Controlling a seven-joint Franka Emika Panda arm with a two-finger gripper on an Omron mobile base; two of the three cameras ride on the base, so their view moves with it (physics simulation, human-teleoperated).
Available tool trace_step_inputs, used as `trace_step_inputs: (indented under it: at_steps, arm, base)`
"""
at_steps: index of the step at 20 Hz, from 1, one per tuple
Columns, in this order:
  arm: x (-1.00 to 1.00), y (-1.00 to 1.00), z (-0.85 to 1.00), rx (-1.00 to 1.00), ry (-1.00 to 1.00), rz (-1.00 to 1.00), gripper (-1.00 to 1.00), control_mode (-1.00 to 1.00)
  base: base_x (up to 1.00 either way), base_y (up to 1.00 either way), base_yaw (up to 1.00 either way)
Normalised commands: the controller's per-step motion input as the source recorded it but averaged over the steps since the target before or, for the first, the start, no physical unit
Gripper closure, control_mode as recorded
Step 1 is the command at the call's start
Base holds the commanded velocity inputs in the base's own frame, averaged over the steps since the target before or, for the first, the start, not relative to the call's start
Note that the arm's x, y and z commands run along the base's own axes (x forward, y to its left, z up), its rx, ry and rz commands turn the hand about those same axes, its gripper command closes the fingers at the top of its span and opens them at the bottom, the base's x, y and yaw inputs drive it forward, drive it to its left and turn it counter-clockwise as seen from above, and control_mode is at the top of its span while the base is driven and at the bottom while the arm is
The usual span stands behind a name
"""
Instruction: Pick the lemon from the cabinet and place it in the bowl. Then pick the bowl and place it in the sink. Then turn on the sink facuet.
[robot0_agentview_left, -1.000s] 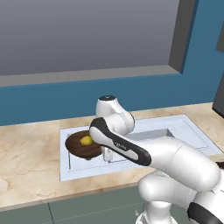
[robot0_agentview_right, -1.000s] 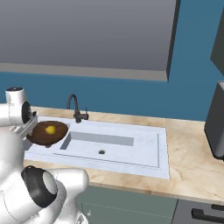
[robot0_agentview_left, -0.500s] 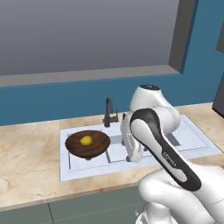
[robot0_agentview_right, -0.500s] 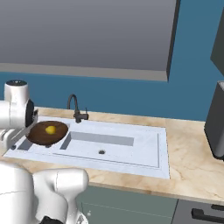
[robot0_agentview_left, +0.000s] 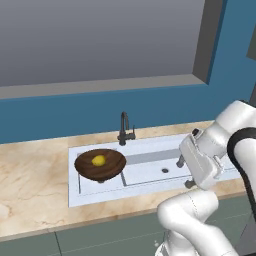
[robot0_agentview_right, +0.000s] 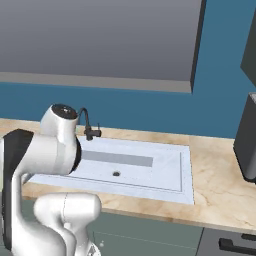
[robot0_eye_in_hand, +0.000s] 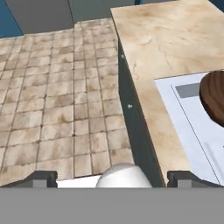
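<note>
Left base view: the wooden bowl (robot0_agentview_left: 100, 164) sits on the stepped tray at the left end of the sink (robot0_agentview_left: 150, 175), with the lemon (robot0_agentview_left: 99, 160) resting in its middle, so the first two parts of the task look done. The gripper (robot0_agentview_left: 183, 172) hangs at the sink's right end, well apart from the bowl, its jaws spread wide and empty. The black faucet (robot0_agentview_left: 124, 128) stands on the back rim, beyond and to the left of the jaws (its side lever is probably what the arm must reach next).

Right base view: the arm's white body covers the sink's (robot0_agentview_right: 165, 172) left end; the faucet (robot0_agentview_right: 86, 123) rises just past it, and the drain (robot0_agentview_right: 116, 174) lies in the bare basin.

Hand view: the two dark fingertips (robot0_eye_in_hand: 41, 179) stand far apart. Ahead of them lie tiled floor (robot0_eye_in_hand: 61, 100) and the marble worktop (robot0_eye_in_hand: 170, 48); the bowl's (robot0_eye_in_hand: 214, 96) rim shows off to one side.
</note>
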Motion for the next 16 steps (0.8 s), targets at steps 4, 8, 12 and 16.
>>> trace_step_inputs:
  at_steps: [4,8,12,16]
  arm:
    - [0.42,-0.7,0.0,0.28,0.0,0.0,-1.0,-1.0]
    - [0.79,-0.5,-0.05,0.24,0.0,0.0,-1.0,-1.0]
    - [0.84,-0.34,-0.13,0.24,0.0,0.0,-1.0,-1.0]
    - [0.95,-0.17,-0.19,0.21,0.0,0.0,-1.0,-1.0]
  base:
    - [0.0,0.0,0.0]
    - [0.0,0.0,0.0]
    - [0.0,0.0,0.0]
    - [0.0,0.0,0.0]
